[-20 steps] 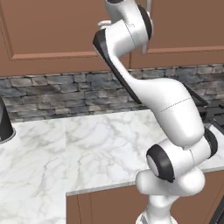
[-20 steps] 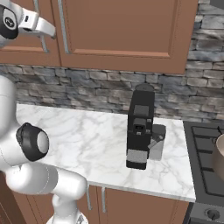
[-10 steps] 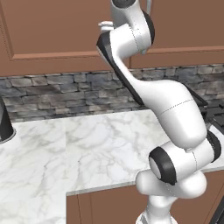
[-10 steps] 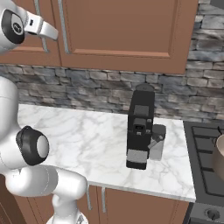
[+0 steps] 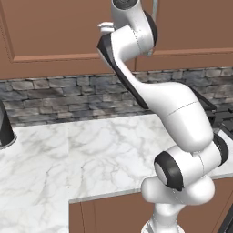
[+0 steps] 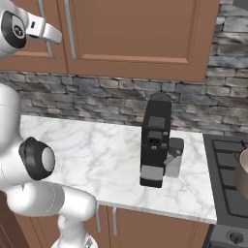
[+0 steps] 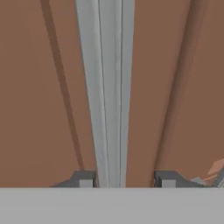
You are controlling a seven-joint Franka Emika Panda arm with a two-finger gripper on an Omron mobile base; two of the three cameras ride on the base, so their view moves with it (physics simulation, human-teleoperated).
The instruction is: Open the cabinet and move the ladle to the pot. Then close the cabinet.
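The cabinet (image 6: 131,34) has both reddish-brown doors shut. One of its silver bar handles (image 7: 109,87) runs up the middle of the hand view. My gripper (image 7: 127,179) straddles it. The left fingertip (image 7: 85,179) is against the bar and the right fingertip (image 7: 168,179) stands a little off it, so the jaws are open. In the left base view the arm reaches up to the handle (image 5: 154,9) at the top edge. The pot (image 6: 243,174) shows as a tan rim at the far right, on the stove. The ladle is hidden.
A black coffee machine (image 6: 155,140) stands on the marble counter (image 6: 97,145), right of the arm. The stove (image 6: 227,189) lies at the counter's right end. A stone backsplash (image 5: 54,95) runs under the wall cabinets. Base cabinets (image 6: 145,227) sit below the counter.
The jaws have narrowed around the bar handle. The arm has leaned slightly closer to the cabinet door. The doors have not moved.
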